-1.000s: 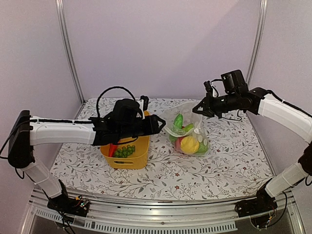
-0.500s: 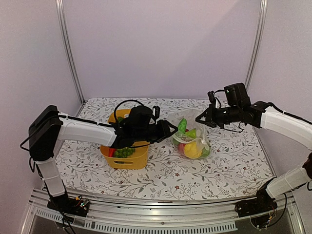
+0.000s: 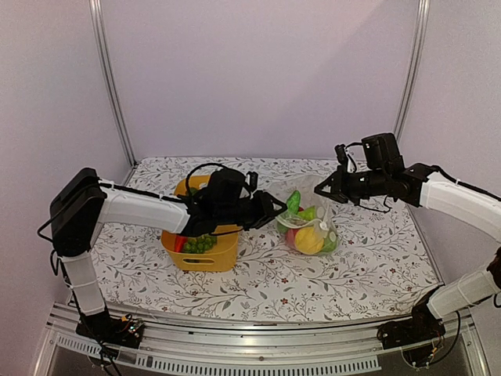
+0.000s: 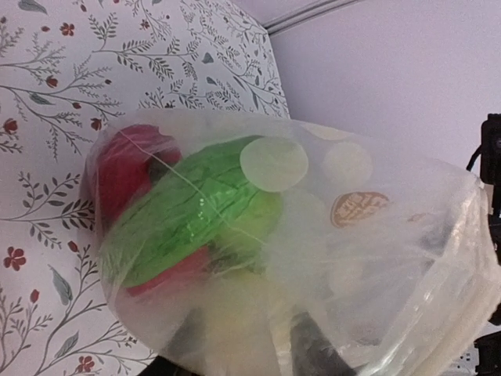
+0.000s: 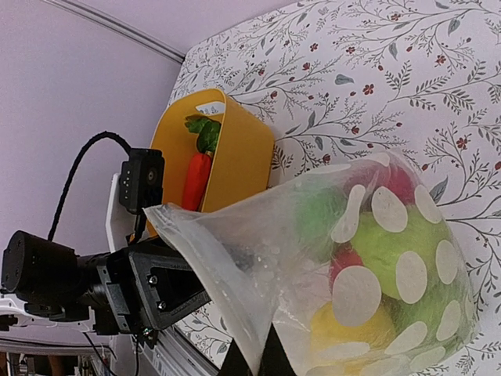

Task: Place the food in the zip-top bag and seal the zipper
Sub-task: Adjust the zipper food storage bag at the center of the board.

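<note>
Right claw (image 5: pixel 252 359) pinching bag (image 5: pixel 376 258), carrot (image 5: pixel 196 180) in tub (image 5: pixel 243 149)

walls (image 3: pixel 258 78): plain lilac | table (image 3: pixel 258 278): floral cloth | corner posts (image 3: pixel 109 78): metal

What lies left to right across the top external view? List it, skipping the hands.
yellow plastic tub → clear white-dotted plastic bag of toy food → right arm's white forearm
</note>
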`<move>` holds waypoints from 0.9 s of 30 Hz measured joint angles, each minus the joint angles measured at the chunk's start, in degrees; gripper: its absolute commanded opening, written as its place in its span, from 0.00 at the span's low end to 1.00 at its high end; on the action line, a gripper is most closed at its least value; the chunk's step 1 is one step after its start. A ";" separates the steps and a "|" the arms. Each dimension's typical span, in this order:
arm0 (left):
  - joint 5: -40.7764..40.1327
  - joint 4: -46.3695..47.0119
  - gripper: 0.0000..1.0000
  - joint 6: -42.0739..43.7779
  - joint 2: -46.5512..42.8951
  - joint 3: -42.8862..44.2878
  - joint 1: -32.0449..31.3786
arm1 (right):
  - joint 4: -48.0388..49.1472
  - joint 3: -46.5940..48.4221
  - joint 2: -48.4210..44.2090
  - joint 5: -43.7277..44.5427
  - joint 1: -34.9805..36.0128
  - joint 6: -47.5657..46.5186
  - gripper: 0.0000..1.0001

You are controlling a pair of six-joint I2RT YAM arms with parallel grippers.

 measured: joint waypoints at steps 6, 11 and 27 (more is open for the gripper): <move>-0.46 -0.17 0.28 -0.44 -0.68 -0.42 -1.33 | 0.39 0.00 -0.02 0.94 0.00 -0.02 0.00; -0.76 -0.31 0.19 -1.55 -1.14 -1.57 -1.81 | 0.44 0.00 0.00 1.03 0.00 -0.02 0.00; -0.44 -5.55 0.00 12.76 -2.64 9.14 -2.12 | -13.97 13.22 2.01 10.49 -0.04 -6.49 0.00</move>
